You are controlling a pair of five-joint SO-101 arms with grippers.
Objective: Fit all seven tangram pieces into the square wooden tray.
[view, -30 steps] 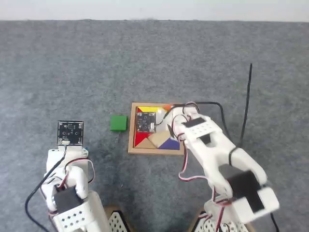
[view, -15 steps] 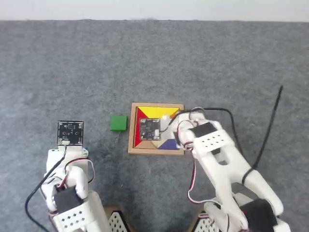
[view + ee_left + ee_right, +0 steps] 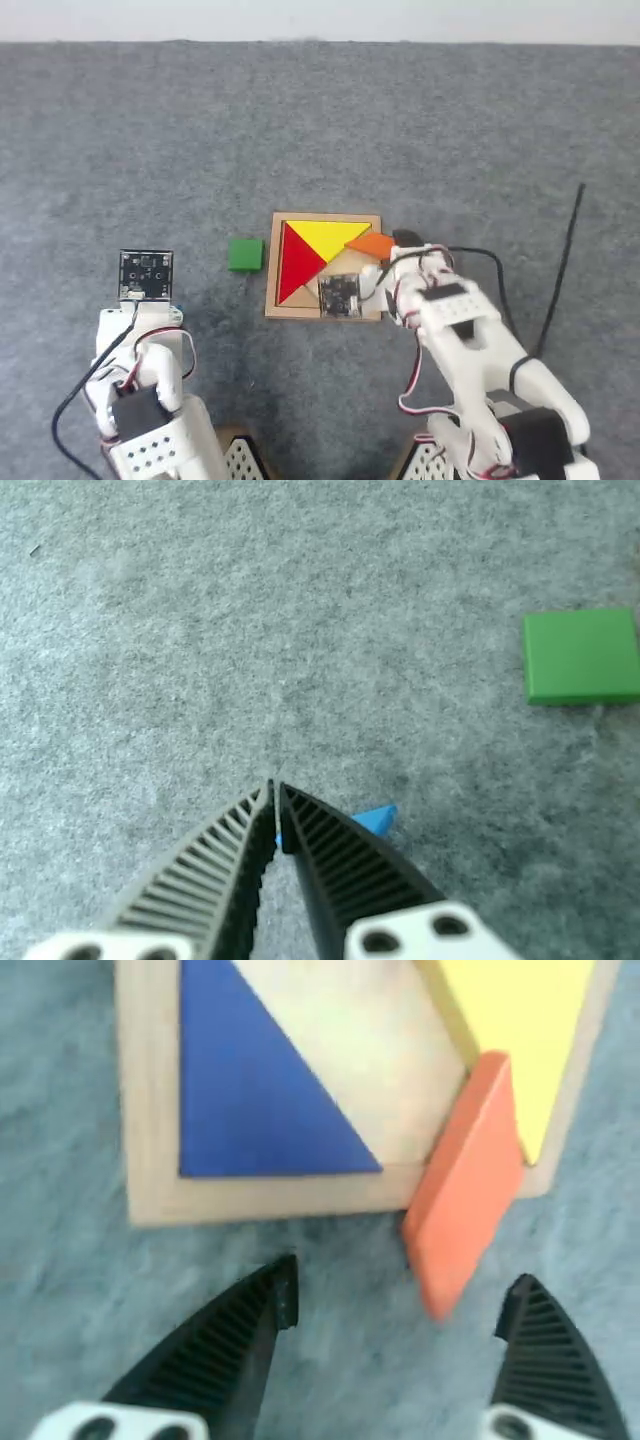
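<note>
— Right gripper: how does it stand, and where is the tray?

— Its fingers are spread wide with nothing between them. It hangs over the grey carpet, just outside the rim of the square wooden tray. The orange piece lies tilted across that rim. One end rests against the yellow triangle, and the other juts out over the carpet between the two fingers. The blue triangle sits flat inside the tray, right behind the rim.

— And from overhead?

— The tray lies mid-table with the yellow triangle and the red triangle seated side by side. The orange piece perches on the tray's right edge. The green square lies on the carpet just left of the tray.

— What about the left gripper?

— It is pinched together and holds nothing, well apart from the tray. A light-blue piece peeks out beside one finger, and the green square lies farther off.

— What differs from a second ago?

— The right arm's wrist covered the middle of the tray then. It has since drawn back toward the tray's near right corner, baring the red and yellow triangles. The orange piece has slid from the tray's far rim to its right edge. The left arm and the green square have kept their places.
</note>
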